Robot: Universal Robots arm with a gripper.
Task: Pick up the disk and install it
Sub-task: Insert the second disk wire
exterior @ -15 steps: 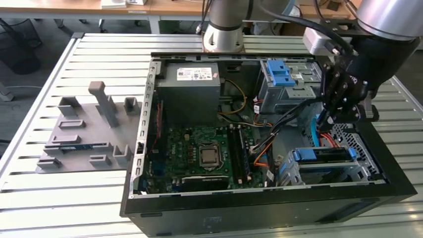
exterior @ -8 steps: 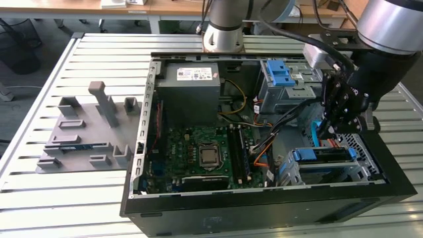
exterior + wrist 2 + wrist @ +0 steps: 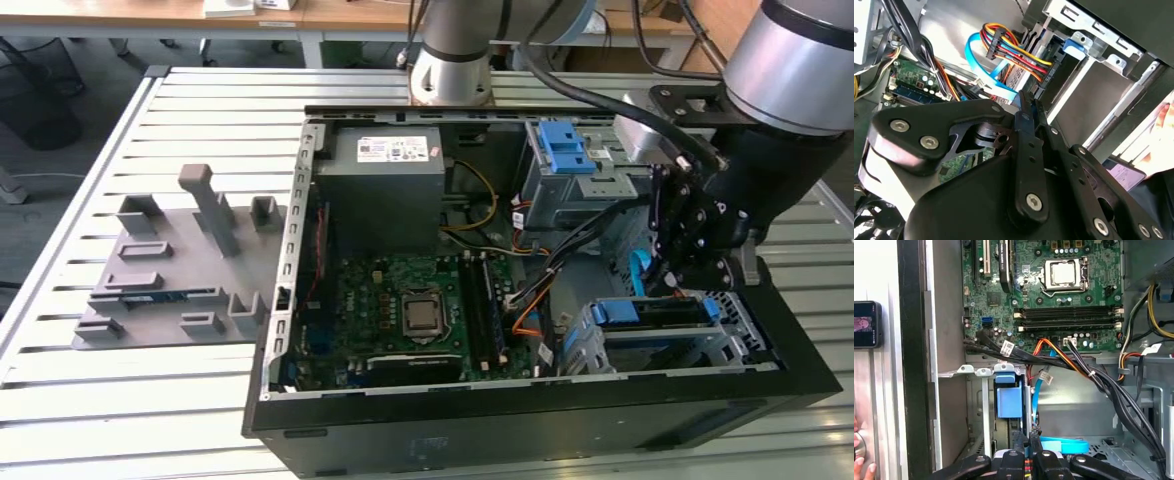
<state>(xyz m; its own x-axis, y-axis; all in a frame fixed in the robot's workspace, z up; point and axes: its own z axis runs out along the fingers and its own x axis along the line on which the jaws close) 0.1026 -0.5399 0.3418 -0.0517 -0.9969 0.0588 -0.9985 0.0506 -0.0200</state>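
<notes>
Your gripper [image 3: 683, 288] is hanging inside the open computer case [image 3: 534, 420], lower right of the exterior view, right over the drive cage [image 3: 742, 340]. In both wrist views its fingers [image 3: 1024, 117] are showing drawn together, basically closed. I can't tell if they're pinching anything.

The disk [image 3: 654, 313] is sitting in that cage in its blue frame, just below the fingertips. In the first wrist view it's lower centre [image 3: 1009, 402], standing on edge in the slot, so judging by that it's looking seated or nearly so.

The coloured wire bundle [image 3: 1014, 52] and the flat blue cable [image 3: 985, 62] are crowding the gripper, upper centre of the second wrist view.

Handling, my guess:
- You're dealing with a stiff, fairly heavy metal slab that is smooth, likely slippery on its flat faces, and shock-sensitive.
- The blue plastic frame is giving you the better hold: take it by the frame edges or tab, not the label face or the connector end.
</notes>
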